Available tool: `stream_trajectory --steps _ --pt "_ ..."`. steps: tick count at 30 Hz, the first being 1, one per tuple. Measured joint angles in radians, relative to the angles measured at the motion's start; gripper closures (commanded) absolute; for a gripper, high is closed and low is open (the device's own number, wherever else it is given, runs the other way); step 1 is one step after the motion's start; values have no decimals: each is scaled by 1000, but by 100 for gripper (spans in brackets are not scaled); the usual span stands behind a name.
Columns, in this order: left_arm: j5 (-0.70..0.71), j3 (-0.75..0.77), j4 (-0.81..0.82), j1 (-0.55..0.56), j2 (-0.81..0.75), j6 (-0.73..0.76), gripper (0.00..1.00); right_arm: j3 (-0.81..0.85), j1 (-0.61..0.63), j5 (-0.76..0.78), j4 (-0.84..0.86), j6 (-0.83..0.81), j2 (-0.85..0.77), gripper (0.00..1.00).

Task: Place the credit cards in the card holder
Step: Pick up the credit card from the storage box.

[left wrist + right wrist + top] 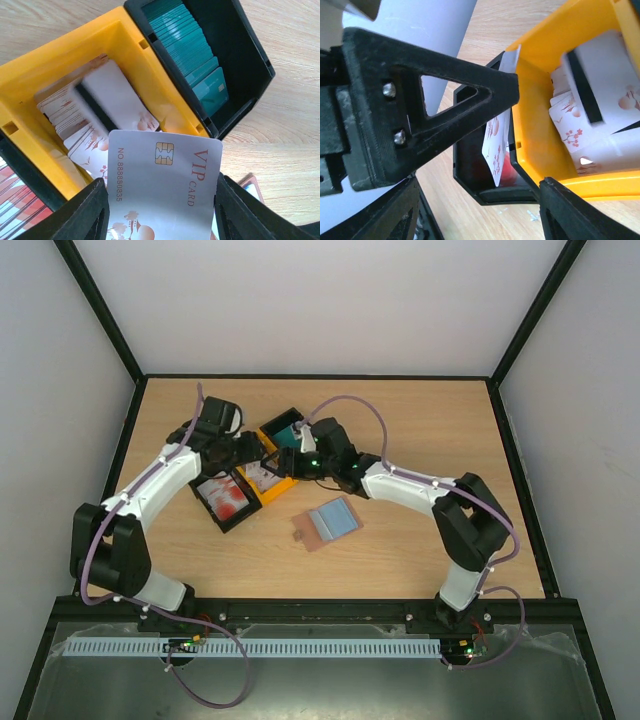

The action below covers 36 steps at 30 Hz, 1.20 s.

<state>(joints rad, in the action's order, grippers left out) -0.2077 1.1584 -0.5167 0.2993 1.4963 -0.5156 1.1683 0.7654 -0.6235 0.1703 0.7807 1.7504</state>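
Note:
A whitish VIP credit card [165, 175] stands upright between the fingers of my left gripper [160, 200], which is shut on its two side edges above the yellow tray [150, 70]. More whitish cards [100, 110] lie loose in that tray. In the right wrist view the held card [497, 145] shows edge-on behind the left gripper's finger [460, 100]. My right gripper [480, 200] is open beside it, with nothing between its jaws. The card holder [328, 522] lies open on the table, blue-grey pockets up, below the right gripper in the top view.
A black tray [250, 55] with a row of teal cards [195, 50] adjoins the yellow tray. Another black tray [210, 508] holds red-and-white cards [228, 498] at the left. Black frame rails edge the wooden table [420, 440].

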Motion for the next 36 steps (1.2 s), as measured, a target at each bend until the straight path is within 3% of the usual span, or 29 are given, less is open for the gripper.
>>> stream_trajectory --steps 4,21,25,29,30,32,36 --pt "2 -26 19 -4 -11 -13 52 1 16 18 24 32 40 46" --pt "-3 -58 90 -36 -18 -12 52 52 34 20 86 71 156 56" --pt "-11 -82 93 -36 -44 -12 52 55 35 16 127 99 170 68" --pt "-37 -99 110 -39 -75 -12 50 62 35 25 144 111 187 92" --pt "-39 -104 114 -39 -81 -12 48 63 35 23 151 112 188 97" --pt "-50 -117 127 -41 -90 -13 39 68 36 21 160 117 187 98" --pt "-77 -146 148 -48 -118 -28 13 68 43 25 172 115 176 98"
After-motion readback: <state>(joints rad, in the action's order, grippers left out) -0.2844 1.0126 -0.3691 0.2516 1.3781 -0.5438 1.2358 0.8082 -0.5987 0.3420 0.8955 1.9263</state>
